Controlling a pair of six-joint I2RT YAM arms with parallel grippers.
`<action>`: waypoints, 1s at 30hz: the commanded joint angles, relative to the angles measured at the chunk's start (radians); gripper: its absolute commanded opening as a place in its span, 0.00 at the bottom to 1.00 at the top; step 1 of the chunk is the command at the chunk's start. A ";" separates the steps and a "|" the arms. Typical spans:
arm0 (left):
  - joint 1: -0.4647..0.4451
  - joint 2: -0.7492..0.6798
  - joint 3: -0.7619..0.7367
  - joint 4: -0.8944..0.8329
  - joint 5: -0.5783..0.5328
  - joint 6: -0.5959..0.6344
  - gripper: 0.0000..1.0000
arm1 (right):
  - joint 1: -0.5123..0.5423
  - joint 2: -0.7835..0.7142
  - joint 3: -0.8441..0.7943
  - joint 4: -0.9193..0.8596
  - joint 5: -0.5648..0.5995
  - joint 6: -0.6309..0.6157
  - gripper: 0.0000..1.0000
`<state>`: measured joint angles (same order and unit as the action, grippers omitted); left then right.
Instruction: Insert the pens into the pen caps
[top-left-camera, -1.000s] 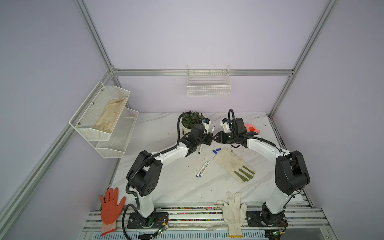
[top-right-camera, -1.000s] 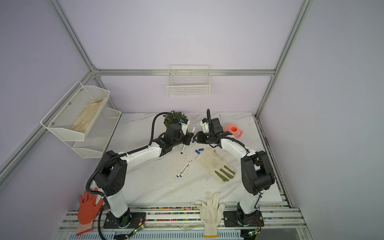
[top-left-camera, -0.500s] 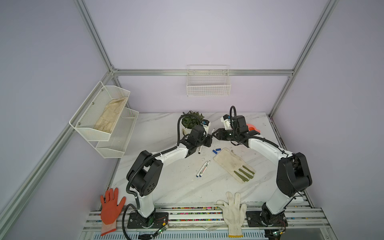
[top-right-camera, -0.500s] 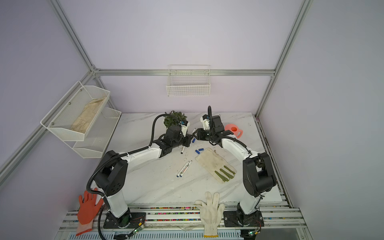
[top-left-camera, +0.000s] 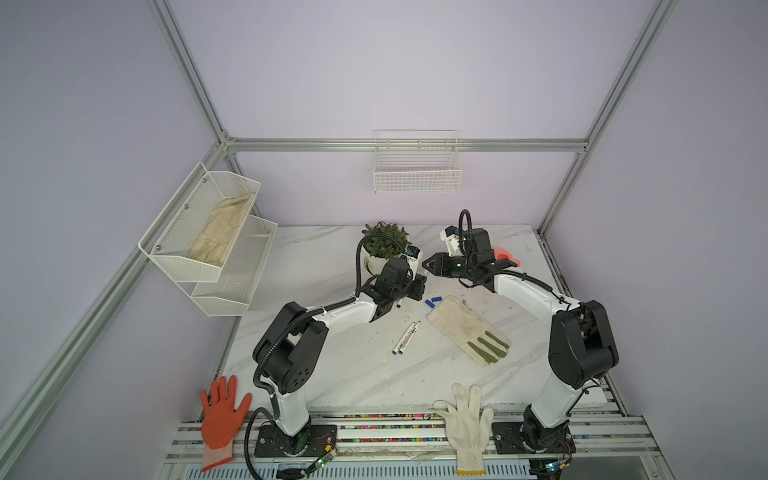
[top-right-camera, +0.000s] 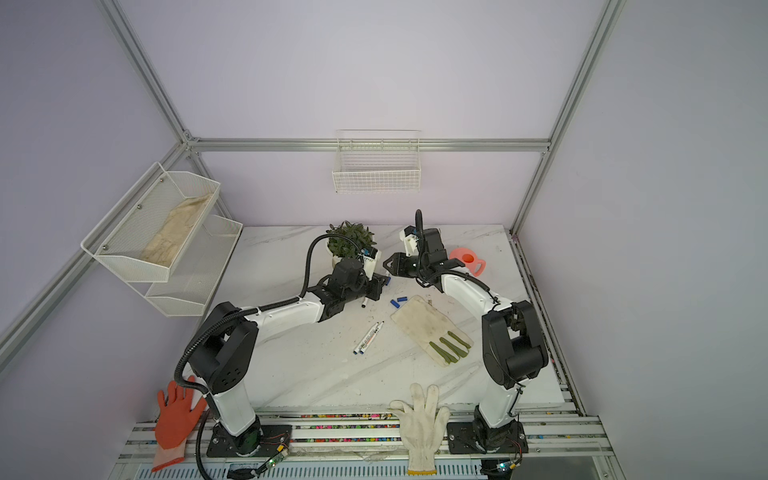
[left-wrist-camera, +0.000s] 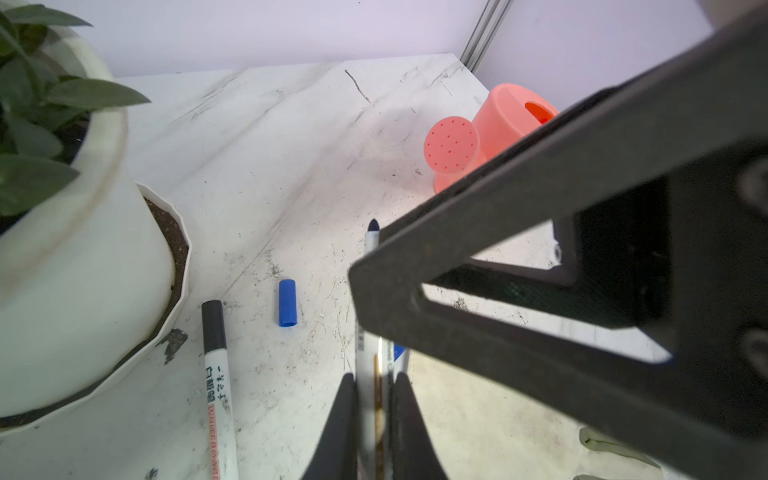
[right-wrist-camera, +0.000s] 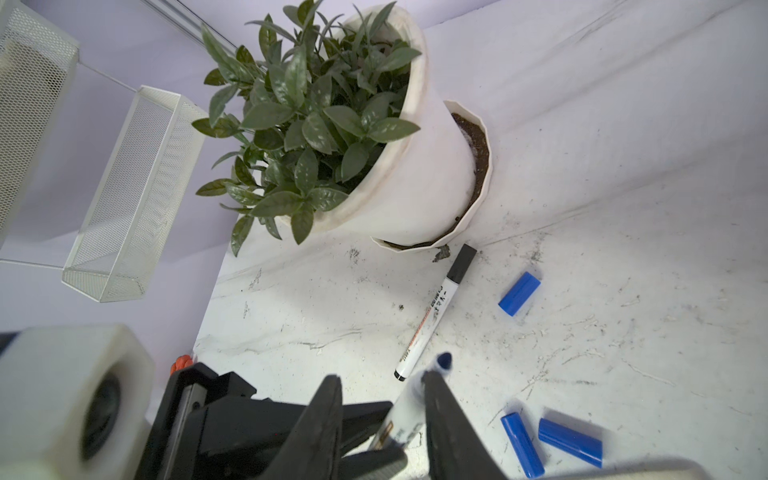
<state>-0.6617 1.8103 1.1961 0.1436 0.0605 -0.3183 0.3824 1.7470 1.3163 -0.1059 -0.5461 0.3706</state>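
Observation:
My left gripper (left-wrist-camera: 374, 376) is shut on a white pen (left-wrist-camera: 366, 332) whose bare blue tip points away from it. My right gripper (right-wrist-camera: 380, 378) stands open around that tip, which lies against one finger. The two grippers meet tip to tip in both top views (top-left-camera: 422, 286) (top-left-camera: 424, 264). Three blue pen caps lie loose on the table: one (right-wrist-camera: 519, 295) apart, two (right-wrist-camera: 522, 444) (right-wrist-camera: 570, 442) together. A pen with a black cap on it (right-wrist-camera: 436, 311) lies by the plant pot. Two more pens (top-left-camera: 405, 337) lie side by side mid-table.
A white plant pot (top-left-camera: 380, 253) stands just behind the left gripper and a salmon watering can (top-left-camera: 505, 257) behind the right arm. A dirty work glove (top-left-camera: 465, 328) lies right of the pens. White (top-left-camera: 467, 419) and orange (top-left-camera: 222, 415) gloves hang at the front edge.
My right gripper has lifted a little and shifted left, closing in on the tip of the pen that the left gripper holds. The left arm has dropped a little.

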 joint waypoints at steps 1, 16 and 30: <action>-0.007 -0.071 -0.029 0.090 -0.009 0.030 0.00 | -0.003 -0.005 -0.005 0.024 0.014 0.013 0.36; -0.017 -0.072 -0.032 0.154 0.010 0.036 0.00 | -0.005 0.008 -0.015 0.063 -0.064 0.031 0.24; -0.018 -0.049 -0.044 0.120 0.017 0.029 0.37 | -0.026 -0.070 -0.055 0.091 -0.112 0.059 0.00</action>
<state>-0.6754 1.7782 1.1847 0.2310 0.0608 -0.2955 0.3641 1.7287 1.2724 -0.0338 -0.6289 0.4206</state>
